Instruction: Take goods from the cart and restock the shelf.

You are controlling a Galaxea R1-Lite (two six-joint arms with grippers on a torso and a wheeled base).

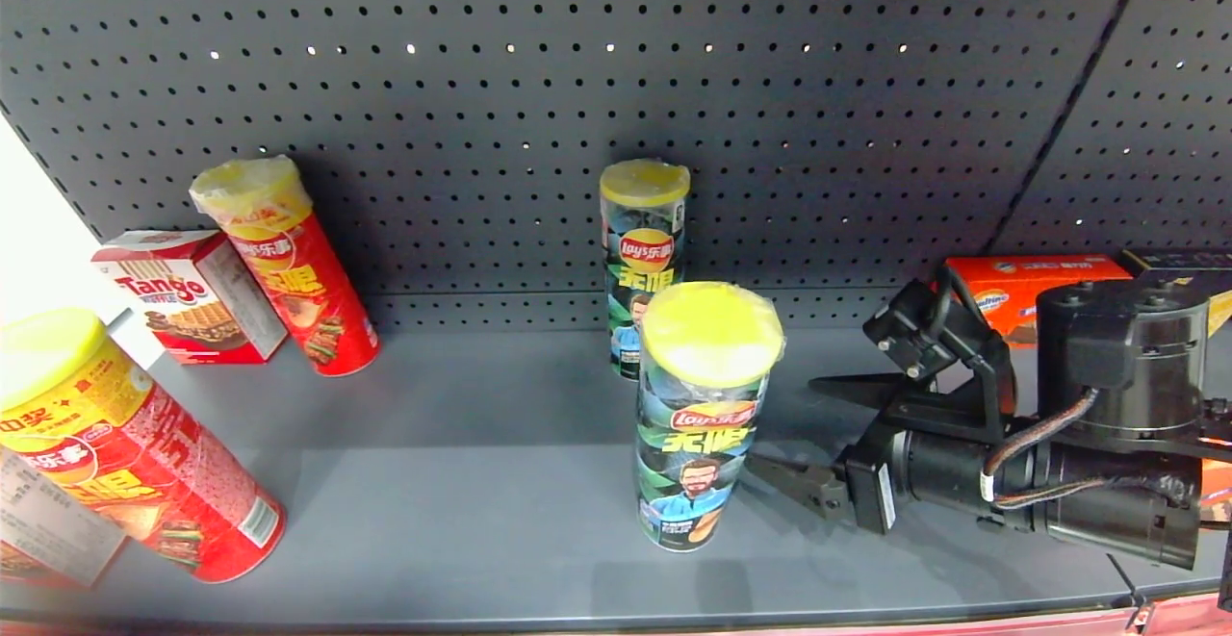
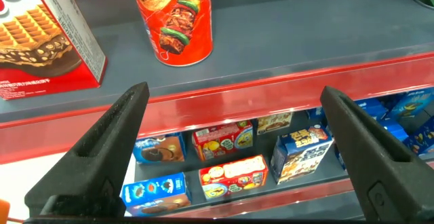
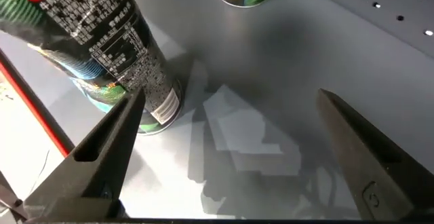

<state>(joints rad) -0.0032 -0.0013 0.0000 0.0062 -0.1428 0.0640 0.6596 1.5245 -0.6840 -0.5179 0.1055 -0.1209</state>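
A tall dark-green cardboard chip canister with a yellow plastic lid (image 1: 703, 424) stands upright near the front of the grey metal shelf (image 1: 462, 444). A second canister of the same kind (image 1: 643, 261) stands behind it, against the perforated back panel. The right tool (image 1: 804, 429) lies level just to the right of the front canister, fingers spread wide and holding nothing. They come near the tube but are apart from it. In the right wrist view the front canister (image 3: 102, 47) stands just outside one finger of the tool (image 3: 230, 156), and bare shelf shows between the fingers.

The left tool (image 2: 234, 159) hangs in front of the shelf's red front edge (image 2: 285, 88), likewise wide and empty.

On the left of the shelf are two red chip canisters, one near the front (image 1: 125, 453) and one farther back (image 1: 294, 266), with a red-and-white wafer box (image 1: 188, 294) beside the rear one. An orange carton (image 1: 1030, 285) sits behind the right arm.

The front canister is probably light, with a thin, fairly stiff wall and a glossy, slippery wrap. Being tall and narrow, it would likely tip at a nudge. The safest hold looks to be across the body around mid-height with moderate squeeze, not on the soft lid.
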